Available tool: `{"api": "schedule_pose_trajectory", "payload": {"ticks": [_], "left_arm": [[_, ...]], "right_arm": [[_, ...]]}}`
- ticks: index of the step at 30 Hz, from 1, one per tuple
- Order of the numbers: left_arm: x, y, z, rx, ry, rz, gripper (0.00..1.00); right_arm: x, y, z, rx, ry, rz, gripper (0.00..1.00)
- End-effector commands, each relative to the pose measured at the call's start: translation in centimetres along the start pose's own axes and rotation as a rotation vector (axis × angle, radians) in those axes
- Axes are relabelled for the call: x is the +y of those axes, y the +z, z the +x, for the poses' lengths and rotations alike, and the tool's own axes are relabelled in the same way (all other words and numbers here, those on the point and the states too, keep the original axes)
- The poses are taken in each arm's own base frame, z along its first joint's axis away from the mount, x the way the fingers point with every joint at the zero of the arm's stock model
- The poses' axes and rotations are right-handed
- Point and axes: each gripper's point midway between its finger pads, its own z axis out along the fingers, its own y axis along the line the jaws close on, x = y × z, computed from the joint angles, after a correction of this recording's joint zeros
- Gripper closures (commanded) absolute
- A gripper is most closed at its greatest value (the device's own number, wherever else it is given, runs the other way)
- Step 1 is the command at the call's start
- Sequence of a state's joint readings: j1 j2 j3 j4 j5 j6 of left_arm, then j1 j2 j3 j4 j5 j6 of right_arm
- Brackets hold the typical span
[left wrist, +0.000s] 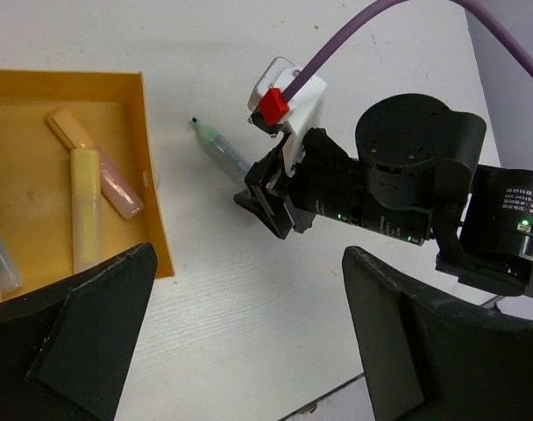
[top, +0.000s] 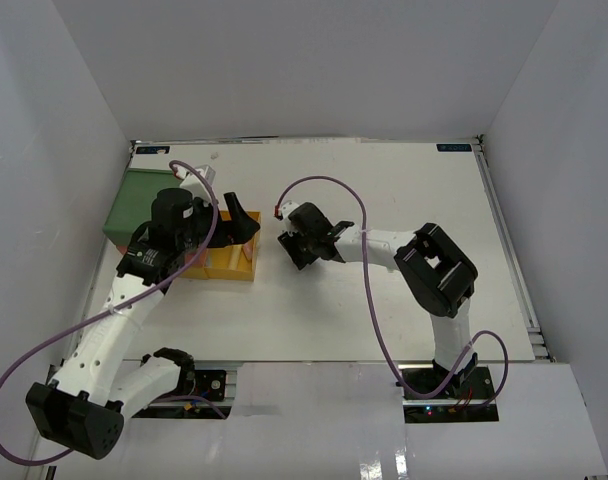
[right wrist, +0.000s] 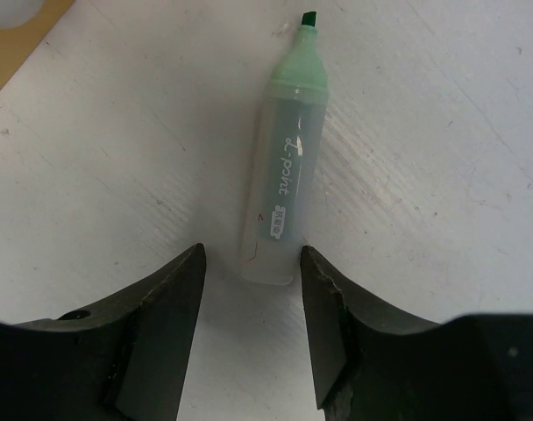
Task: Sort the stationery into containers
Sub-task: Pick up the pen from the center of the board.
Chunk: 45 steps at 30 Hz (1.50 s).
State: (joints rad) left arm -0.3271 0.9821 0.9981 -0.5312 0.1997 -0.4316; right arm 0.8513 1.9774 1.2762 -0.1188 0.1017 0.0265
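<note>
A pale green highlighter (right wrist: 284,184) lies uncapped on the white table, tip pointing away. My right gripper (right wrist: 253,281) is open, its fingers on either side of the highlighter's rear end, not closed on it. The left wrist view shows the same highlighter (left wrist: 218,145) right of the yellow bin (left wrist: 148,167), with the right gripper (left wrist: 266,206) at its end. The bin holds an orange-pink highlighter (left wrist: 67,127), a yellow one (left wrist: 85,206) and a greyish one (left wrist: 119,189). My left gripper (left wrist: 247,263) is open and empty above the table beside the bin.
From above, a dark green bin (top: 134,205) stands at the far left with the yellow bin (top: 229,268) in front of it. The left gripper (top: 242,222) hovers at the yellow bin's right end, close to the right gripper (top: 294,243). Purple cables loop over both arms.
</note>
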Motion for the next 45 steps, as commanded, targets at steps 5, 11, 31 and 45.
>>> {"api": "schedule_pose_trajectory", "payload": {"ticks": [5, 11, 31, 45], "left_arm": [[-0.5, -1.1, -0.1, -0.024, -0.015, 0.023, 0.02], [-1.0, -1.2, 0.1, -0.021, -0.032, 0.053, 0.02], [-5.3, -0.4, -0.1, -0.096, -0.305, 0.314, 0.02], [-9.6, 3.9, -2.2, -0.211, -0.293, 0.272, 0.05]], "right_arm": [[-0.2, 0.8, 0.3, -0.006, 0.006, 0.015, 0.52], [-0.5, -0.2, 1.6, 0.011, 0.037, 0.039, 0.61], [0.7, -12.7, -7.3, -0.475, 0.27, -0.024, 0.88], [2.5, -19.2, -11.6, -0.728, 0.282, -0.063, 0.89]]}}
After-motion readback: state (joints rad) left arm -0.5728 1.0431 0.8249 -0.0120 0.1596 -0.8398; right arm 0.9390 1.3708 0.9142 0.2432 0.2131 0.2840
